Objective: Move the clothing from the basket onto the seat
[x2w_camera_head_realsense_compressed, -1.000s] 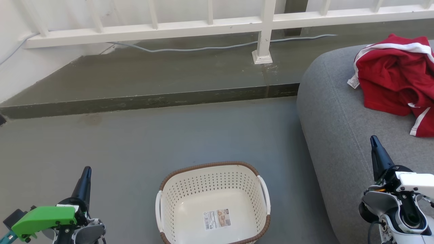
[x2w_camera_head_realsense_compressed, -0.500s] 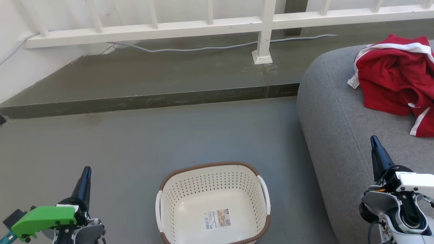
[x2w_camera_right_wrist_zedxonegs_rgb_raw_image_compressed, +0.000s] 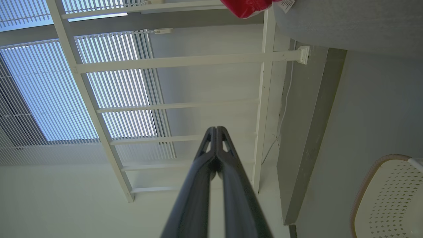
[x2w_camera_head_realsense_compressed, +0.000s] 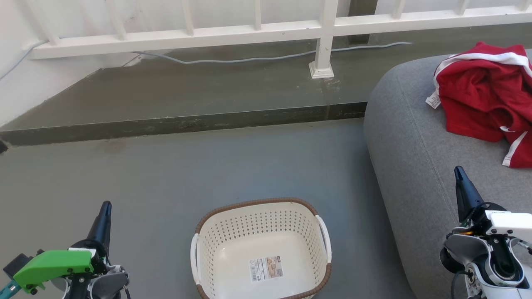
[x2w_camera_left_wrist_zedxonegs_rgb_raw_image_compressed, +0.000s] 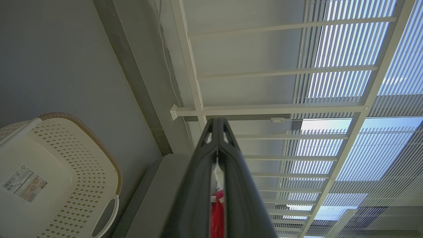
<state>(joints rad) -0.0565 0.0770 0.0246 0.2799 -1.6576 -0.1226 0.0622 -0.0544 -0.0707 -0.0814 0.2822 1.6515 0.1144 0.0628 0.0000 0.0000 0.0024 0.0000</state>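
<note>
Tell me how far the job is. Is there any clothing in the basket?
Done: nothing yet; the clothing lies on the seat, and the basket holds just its paper label. In hand: nothing; the left gripper and right gripper are both shut and empty. Left: the clothing still has to go into the basket.

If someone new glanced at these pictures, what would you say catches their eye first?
The red clothing heaped on the grey seat, at the head view's upper right, stands out most. Next comes the cream basket on the floor at bottom centre, bare but for a paper label.
</note>
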